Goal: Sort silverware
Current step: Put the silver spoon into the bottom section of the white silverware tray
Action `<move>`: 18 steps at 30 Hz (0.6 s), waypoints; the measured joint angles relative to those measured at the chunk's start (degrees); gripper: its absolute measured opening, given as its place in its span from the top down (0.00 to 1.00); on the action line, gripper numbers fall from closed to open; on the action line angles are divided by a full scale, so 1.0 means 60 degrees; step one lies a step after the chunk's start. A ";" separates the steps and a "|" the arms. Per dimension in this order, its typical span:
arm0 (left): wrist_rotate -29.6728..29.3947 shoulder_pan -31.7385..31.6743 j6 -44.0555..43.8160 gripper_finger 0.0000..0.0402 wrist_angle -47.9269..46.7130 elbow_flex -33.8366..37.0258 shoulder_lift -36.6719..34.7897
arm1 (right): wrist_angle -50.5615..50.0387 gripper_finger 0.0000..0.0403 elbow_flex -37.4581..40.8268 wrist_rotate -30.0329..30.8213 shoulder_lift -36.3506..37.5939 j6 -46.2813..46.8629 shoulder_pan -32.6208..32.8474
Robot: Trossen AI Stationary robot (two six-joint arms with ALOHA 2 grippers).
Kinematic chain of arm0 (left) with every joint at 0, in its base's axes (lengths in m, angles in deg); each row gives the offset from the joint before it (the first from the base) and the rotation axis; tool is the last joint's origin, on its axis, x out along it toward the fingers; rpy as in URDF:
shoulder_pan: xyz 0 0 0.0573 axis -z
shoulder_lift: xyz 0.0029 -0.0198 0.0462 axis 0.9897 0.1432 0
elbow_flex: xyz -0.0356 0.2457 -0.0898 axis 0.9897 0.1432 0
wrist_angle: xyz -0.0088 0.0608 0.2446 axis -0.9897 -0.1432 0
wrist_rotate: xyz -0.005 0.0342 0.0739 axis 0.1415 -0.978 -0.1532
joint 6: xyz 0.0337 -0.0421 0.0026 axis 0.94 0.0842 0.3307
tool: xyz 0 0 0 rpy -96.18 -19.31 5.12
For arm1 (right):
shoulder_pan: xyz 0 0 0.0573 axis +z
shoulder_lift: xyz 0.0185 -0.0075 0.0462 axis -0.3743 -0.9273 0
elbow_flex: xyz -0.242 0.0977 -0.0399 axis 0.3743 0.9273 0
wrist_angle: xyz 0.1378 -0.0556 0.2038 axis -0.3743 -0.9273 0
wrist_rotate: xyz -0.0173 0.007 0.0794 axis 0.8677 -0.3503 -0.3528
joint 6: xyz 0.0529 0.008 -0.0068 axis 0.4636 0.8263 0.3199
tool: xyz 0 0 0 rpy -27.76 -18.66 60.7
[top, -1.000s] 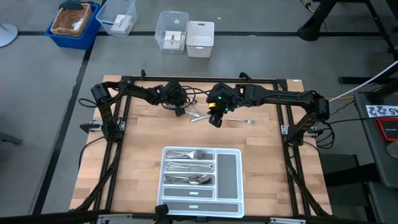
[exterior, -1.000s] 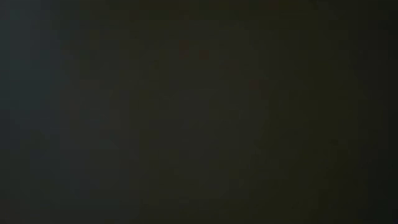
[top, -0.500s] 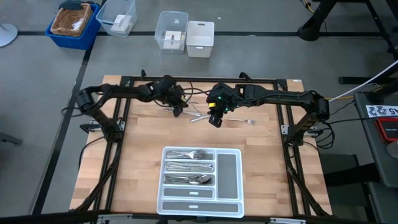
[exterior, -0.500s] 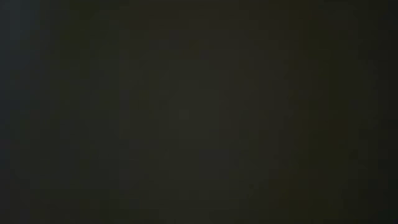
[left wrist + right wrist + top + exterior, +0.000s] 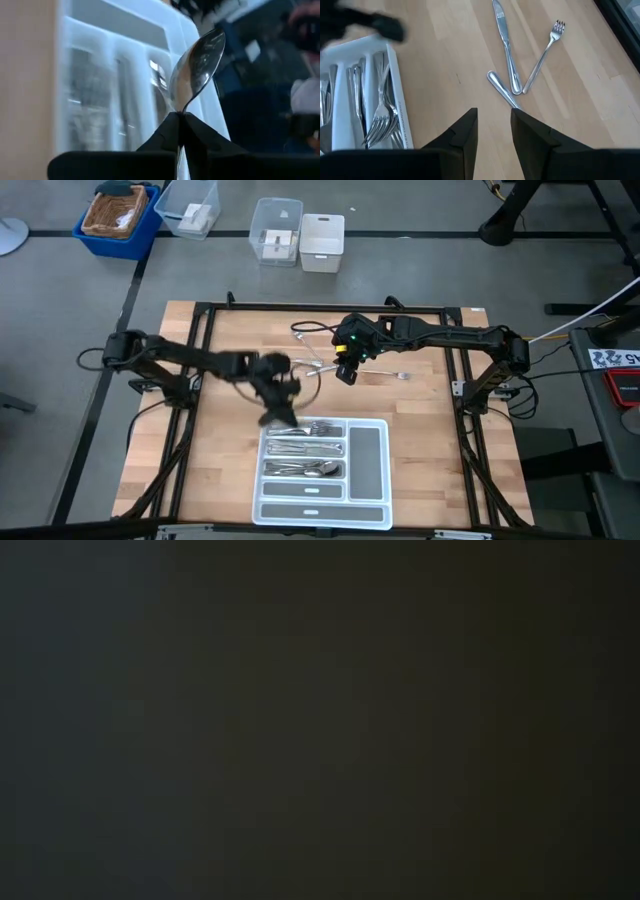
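My left gripper (image 5: 278, 412) is at the far left corner of the white tray (image 5: 389, 470), shut on a shiny spoon (image 5: 197, 67). The tray's compartments hold forks (image 5: 380, 117) and other sorted silverware (image 5: 305, 448). My right gripper (image 5: 346, 372) hangs open over the table's far middle. Ahead of it on the wood lie a knife (image 5: 505, 47), a fork (image 5: 544, 57) and a third handle (image 5: 501, 89) that runs toward the gap between its fingers. The low view is dark. My left gripper pinches the spoon between its two shut fingertips (image 5: 172, 132) at the neck (image 5: 182, 109), just behind the bowl. The spoon lies along the fingers, and its bowl sticks out past their tips. It is lifted clear, over the tray's edge.
Another fork (image 5: 398, 375) lies on the table to the right of my right gripper. A thin cable (image 5: 305, 332) loops over the far part of the table. Bare wood lies left and right of the tray. Bins stand on the floor beyond the far edge.
My left gripper has swung from the loose silverware at the table's far middle toward the near edge, to the tray's far left corner, carrying the spoon. My right gripper has stayed in place.
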 joint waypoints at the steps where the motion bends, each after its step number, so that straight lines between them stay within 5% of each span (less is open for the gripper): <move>1: -0.0207 0.0384 -0.0135 0.99 0.0010 0.0000 0.0000 | 0.0000 0.70 0.0000 0.0001 0.0000 0.0043 0.0000; 14: -0.5164 0.3517 -0.3508 0.99 0.0364 0.0000 0.0270 | -0.0087 0.70 0.0000 0.0710 -0.0007 0.0607 -0.0007; 18: -0.5909 0.4039 -0.4190 0.98 0.1326 0.0000 0.0688 | -0.0485 0.70 0.0000 0.0935 -0.0007 0.1026 -0.0007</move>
